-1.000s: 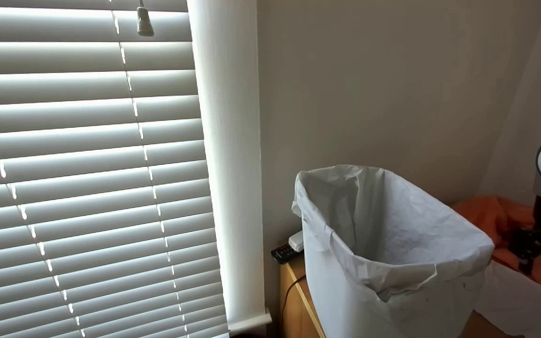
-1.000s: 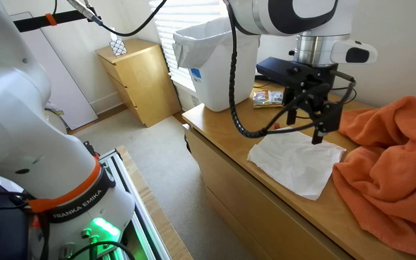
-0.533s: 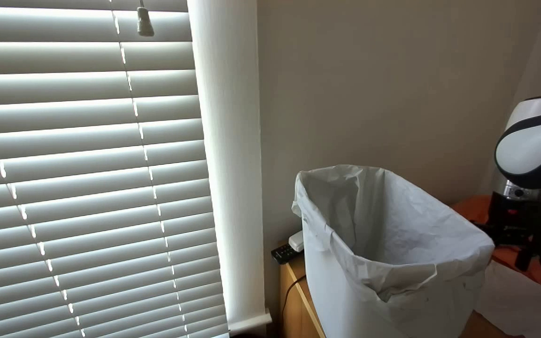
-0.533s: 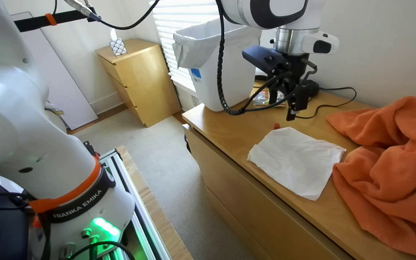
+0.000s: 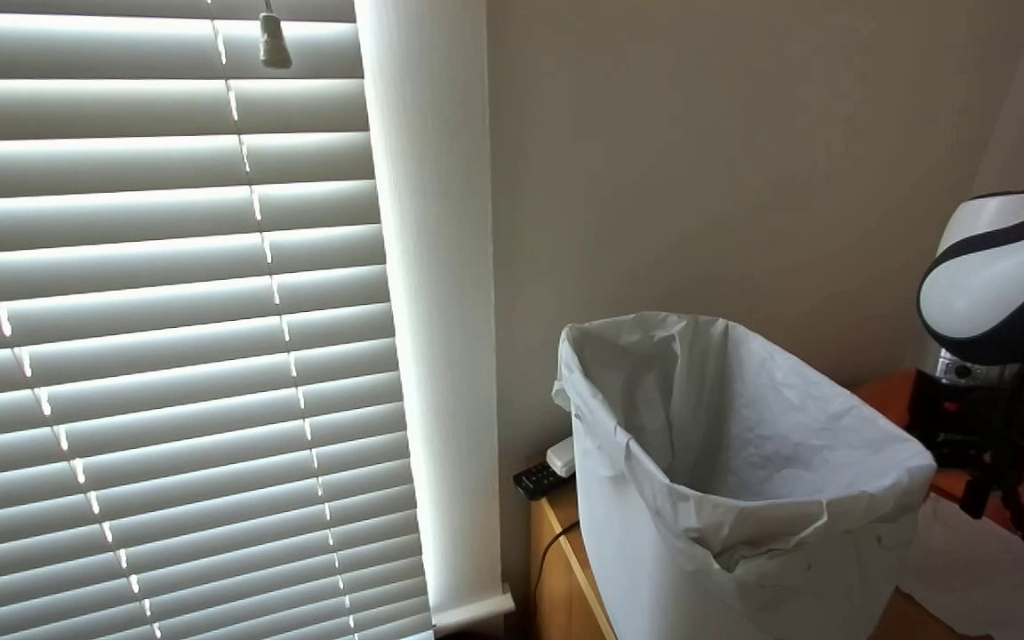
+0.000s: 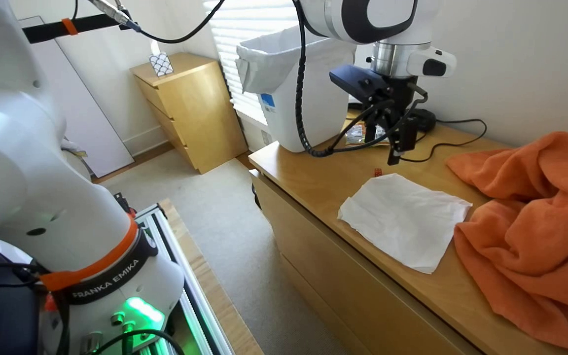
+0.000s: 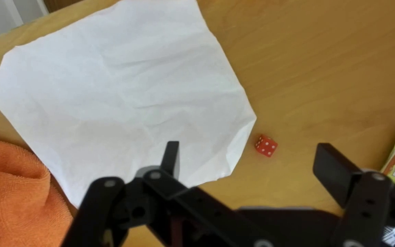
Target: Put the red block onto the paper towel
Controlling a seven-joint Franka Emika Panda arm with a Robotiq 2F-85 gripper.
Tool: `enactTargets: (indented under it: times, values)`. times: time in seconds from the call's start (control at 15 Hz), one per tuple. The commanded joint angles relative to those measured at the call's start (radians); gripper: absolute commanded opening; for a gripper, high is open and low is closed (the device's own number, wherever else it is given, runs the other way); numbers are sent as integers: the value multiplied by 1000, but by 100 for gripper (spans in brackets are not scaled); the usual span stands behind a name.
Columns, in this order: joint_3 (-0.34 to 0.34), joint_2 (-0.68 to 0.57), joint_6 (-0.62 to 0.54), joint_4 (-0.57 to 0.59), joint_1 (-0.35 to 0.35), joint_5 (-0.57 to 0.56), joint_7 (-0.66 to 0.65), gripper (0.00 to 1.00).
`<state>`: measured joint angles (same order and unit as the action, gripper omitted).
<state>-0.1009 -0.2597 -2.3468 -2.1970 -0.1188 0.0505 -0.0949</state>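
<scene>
The red block is a small red die with white dots (image 7: 266, 145), lying on the wooden dresser top just off the edge of the white paper towel (image 7: 125, 92). The block (image 6: 377, 172) and the flat, creased towel (image 6: 407, 222) also show in an exterior view; the block is hidden behind the bin in an exterior view where part of the towel (image 5: 983, 569) shows. My gripper (image 7: 248, 145) is open and empty, above the dresser top. In the wrist view the block appears between the fingertips, nearer the middle. The gripper (image 6: 382, 149) hangs above and behind the block, apart from it.
A tall white lined bin (image 6: 303, 93) stands on the dresser at the back. A snack packet (image 6: 357, 134) and a black cable (image 6: 434, 150) lie near the gripper. An orange towel (image 6: 540, 222) is heaped beside the paper towel. The dresser's front edge (image 6: 323, 224) is close.
My gripper has moved from over the paper towel toward the bin and past the block, mostly in the first half second, and then shifted only slightly. The block and the paper towel have not moved.
</scene>
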Motion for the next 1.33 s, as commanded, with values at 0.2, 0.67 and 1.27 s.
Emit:
enactTargets:
  times: [0.2, 0.67, 1.27]
  values:
    - [17, -76, 15, 44, 7, 68, -13, 100]
    - [31, -168, 1, 116, 24, 93, -66, 74]
    - [26, -225, 6, 162, 28, 92, -84, 50]
